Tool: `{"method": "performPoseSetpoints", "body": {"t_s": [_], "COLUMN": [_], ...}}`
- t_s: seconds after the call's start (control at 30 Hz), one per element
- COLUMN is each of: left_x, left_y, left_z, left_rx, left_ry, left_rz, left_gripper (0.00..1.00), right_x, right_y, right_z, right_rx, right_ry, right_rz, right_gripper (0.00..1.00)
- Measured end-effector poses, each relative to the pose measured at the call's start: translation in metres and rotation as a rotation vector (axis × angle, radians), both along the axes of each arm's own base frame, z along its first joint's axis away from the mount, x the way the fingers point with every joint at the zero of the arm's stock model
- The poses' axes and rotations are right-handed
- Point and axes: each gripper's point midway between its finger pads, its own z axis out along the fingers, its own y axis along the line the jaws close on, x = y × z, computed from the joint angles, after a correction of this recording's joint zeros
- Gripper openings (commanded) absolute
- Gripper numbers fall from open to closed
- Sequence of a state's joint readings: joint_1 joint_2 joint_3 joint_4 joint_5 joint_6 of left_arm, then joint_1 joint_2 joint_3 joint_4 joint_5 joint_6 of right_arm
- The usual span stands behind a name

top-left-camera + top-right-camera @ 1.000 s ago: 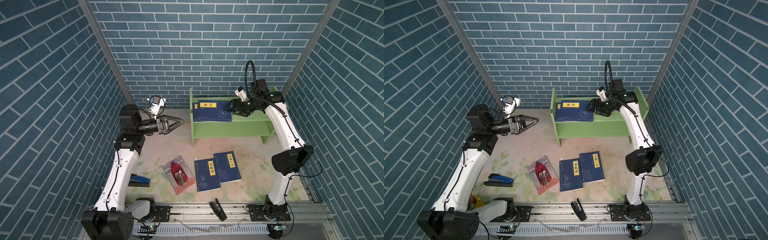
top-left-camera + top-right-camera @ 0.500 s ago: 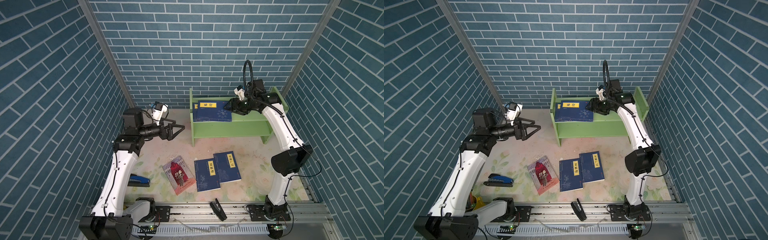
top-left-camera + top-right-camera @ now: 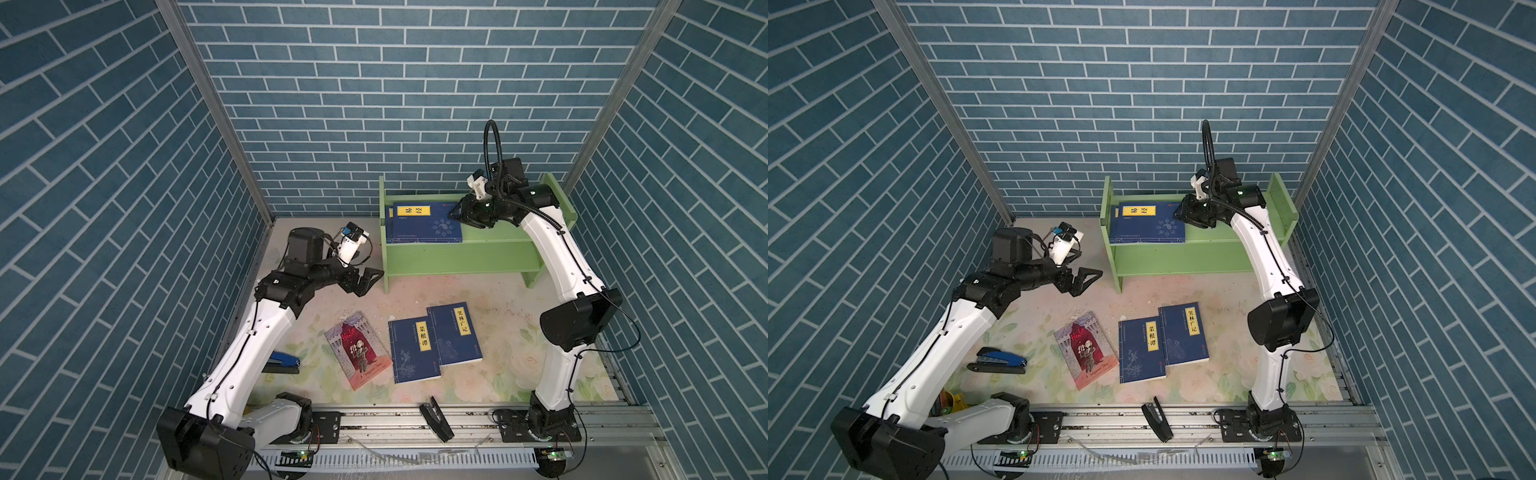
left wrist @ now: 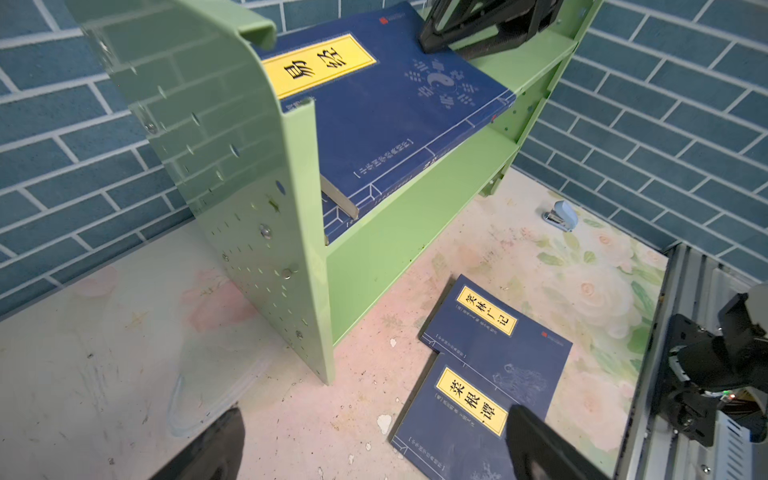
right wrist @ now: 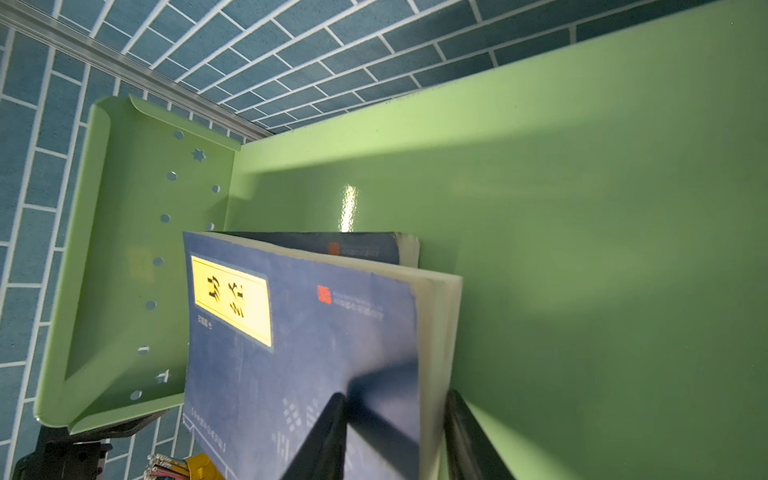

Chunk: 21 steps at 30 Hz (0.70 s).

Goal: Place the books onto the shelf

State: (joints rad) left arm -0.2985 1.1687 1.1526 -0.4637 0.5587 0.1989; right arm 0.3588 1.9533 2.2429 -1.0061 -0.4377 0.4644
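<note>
The light green shelf (image 3: 457, 255) stands at the back. Two dark blue books (image 3: 424, 222) lie stacked on its upper tier, at the left end. My right gripper (image 3: 455, 214) is at their right edge. In the right wrist view its fingers (image 5: 332, 428) straddle the top book (image 5: 299, 332), one over the cover and one beside the page edge; whether they press on it is unclear. On the table lie two more blue books (image 3: 415, 349) (image 3: 455, 332) and a red-and-grey book (image 3: 359, 349). My left gripper (image 3: 368, 280) hangs open and empty by the shelf's left end panel (image 4: 249, 208).
A blue stapler (image 3: 998, 359) lies on the table beside the left arm. A small pale stapler (image 4: 561, 214) sits near the shelf's right foot. A black piece (image 3: 434, 417) rests on the front rail. Brick walls close in on three sides.
The left arm has swung down and to the right, towards the shelf's left end, still open. The right gripper's jaws have narrowed around the top book's edge on the shelf.
</note>
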Motion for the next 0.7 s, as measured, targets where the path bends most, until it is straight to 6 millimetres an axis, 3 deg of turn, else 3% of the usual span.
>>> {"method": "performPoseSetpoints", "body": {"t_s": [0.33, 0.7], "left_x": [0.032, 0.035], "left_y": [-0.004, -0.031], "left_z": [0.0, 0.003], "left_rx": [0.011, -0.012], "left_ry": [-0.069, -0.104], "left_rz": [0.082, 0.042], "left_gripper": [1.0, 1.0], "right_x": [0.008, 0.013], "right_y": [0.014, 0.007], "right_z": [0.011, 0.005], "right_rx": [0.001, -0.048], "right_ry": [-0.044, -0.039], "right_rz": [0.006, -0.056], "right_gripper": [0.41, 0.54]}}
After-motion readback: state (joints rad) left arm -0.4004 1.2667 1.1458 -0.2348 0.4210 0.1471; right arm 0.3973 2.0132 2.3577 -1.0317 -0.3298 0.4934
